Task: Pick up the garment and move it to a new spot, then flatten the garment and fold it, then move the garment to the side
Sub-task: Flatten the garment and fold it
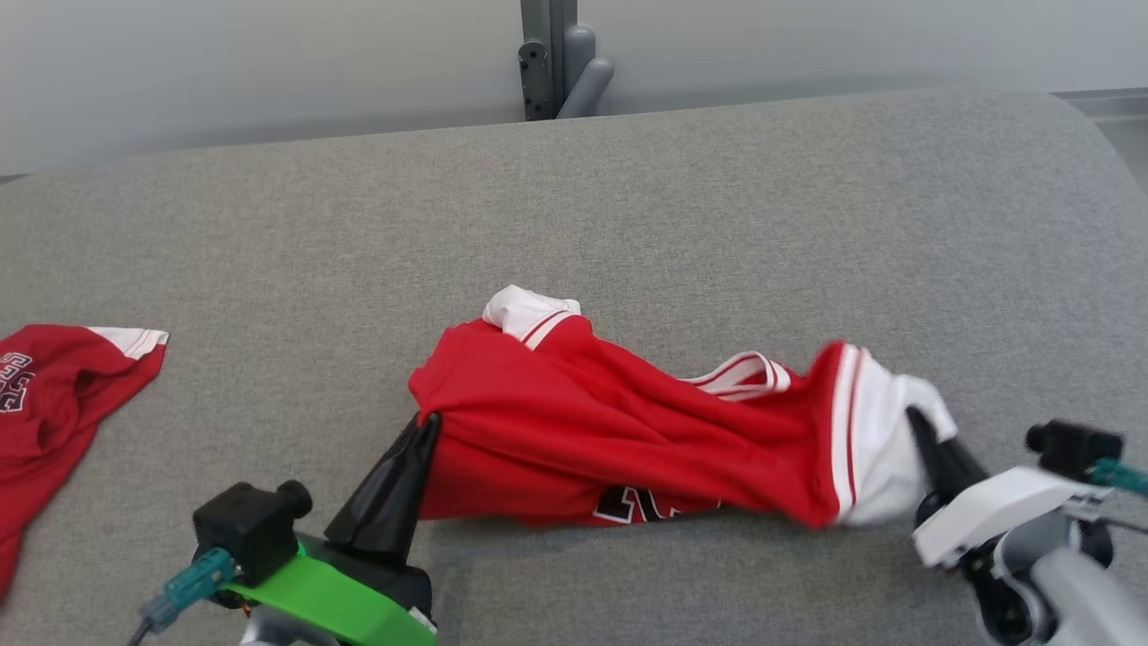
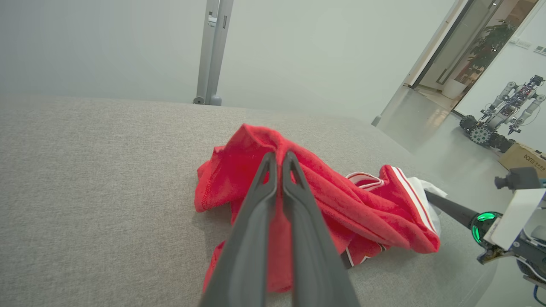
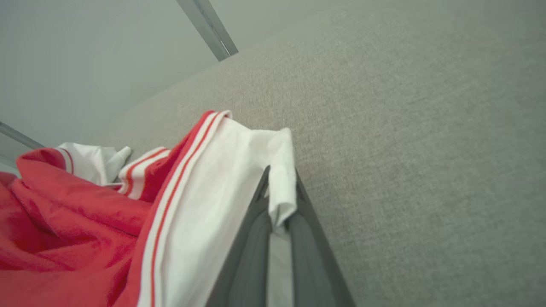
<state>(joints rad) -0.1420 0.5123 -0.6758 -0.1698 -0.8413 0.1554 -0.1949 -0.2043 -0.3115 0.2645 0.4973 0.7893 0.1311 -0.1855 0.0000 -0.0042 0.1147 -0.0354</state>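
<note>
On my feed the left gripper (image 1: 429,423) has two long, glossy dark fingers (image 2: 251,238) tapering to slim tips. It sits on a bright green bracket (image 1: 323,597), next to a boxy black wrist camera (image 1: 247,525) with a round lens. A teal connector (image 1: 193,581) on a grey cable (image 1: 143,628) plugs in there. The right gripper (image 1: 917,417) has the same dark fingers on a white bracket (image 1: 995,507), with its own black camera (image 1: 1072,446), another teal plug and a smooth grey forearm (image 1: 1085,601). A green light (image 2: 484,217) glows at its wrist.

free: grey surface (image 1: 762,197) behind garment (image 1: 583,431) | block: 2nd shirt (image 1: 63,395) far L
</note>
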